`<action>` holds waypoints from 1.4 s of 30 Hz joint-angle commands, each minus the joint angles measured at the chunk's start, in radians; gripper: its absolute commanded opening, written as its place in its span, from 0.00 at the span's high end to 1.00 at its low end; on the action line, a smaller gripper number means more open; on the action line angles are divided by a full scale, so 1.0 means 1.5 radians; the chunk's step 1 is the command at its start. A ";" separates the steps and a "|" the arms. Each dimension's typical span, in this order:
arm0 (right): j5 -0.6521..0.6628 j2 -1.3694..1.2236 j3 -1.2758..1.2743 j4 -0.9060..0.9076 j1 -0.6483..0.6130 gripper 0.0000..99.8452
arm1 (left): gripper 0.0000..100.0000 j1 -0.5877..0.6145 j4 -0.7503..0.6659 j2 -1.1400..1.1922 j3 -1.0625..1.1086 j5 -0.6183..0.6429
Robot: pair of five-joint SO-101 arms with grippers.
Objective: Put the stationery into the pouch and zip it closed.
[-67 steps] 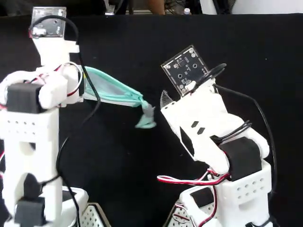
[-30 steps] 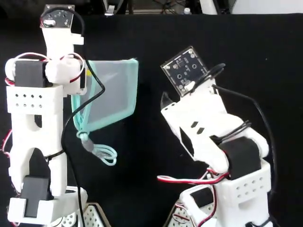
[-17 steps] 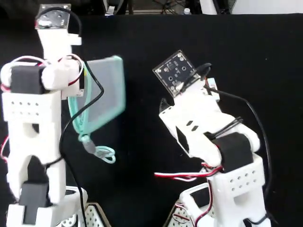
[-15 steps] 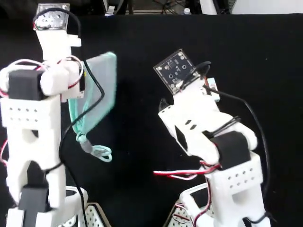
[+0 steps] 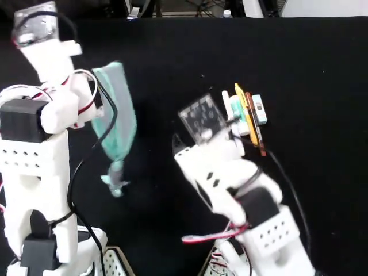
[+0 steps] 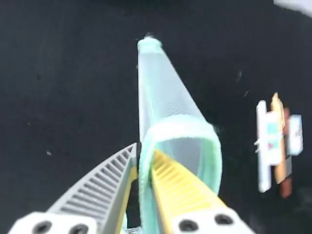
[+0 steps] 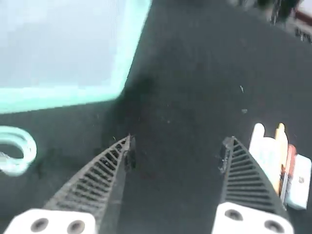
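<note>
Left gripper (image 6: 145,152) clamped on mesh pouch (image 5: 117,118); right gripper (image 7: 178,141) open.
High view: the teal pouch hangs edge-on at upper left, pinched at its rim, with its cord loop (image 5: 115,185) dangling below. The right gripper's jaws stand wide apart, holding nothing, over the black table (image 5: 322,69). The stationery (image 5: 248,115), pens and markers lying side by side, sits right of centre, well apart from the pouch.

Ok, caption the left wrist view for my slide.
Left gripper shut on the pouch, stationery lying apart on the black table.
</note>
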State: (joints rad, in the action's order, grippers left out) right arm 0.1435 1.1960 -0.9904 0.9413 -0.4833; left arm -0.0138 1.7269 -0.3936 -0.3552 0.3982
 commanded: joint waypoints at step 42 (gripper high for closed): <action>-0.046 0.358 -0.255 -0.243 -0.248 0.71 | 0.97 -0.009 -0.072 0.030 0.032 0.247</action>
State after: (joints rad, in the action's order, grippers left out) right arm 0.0821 1.7315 -1.4185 0.6022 -0.8393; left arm -0.0184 1.6487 -0.3353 -0.3030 0.7618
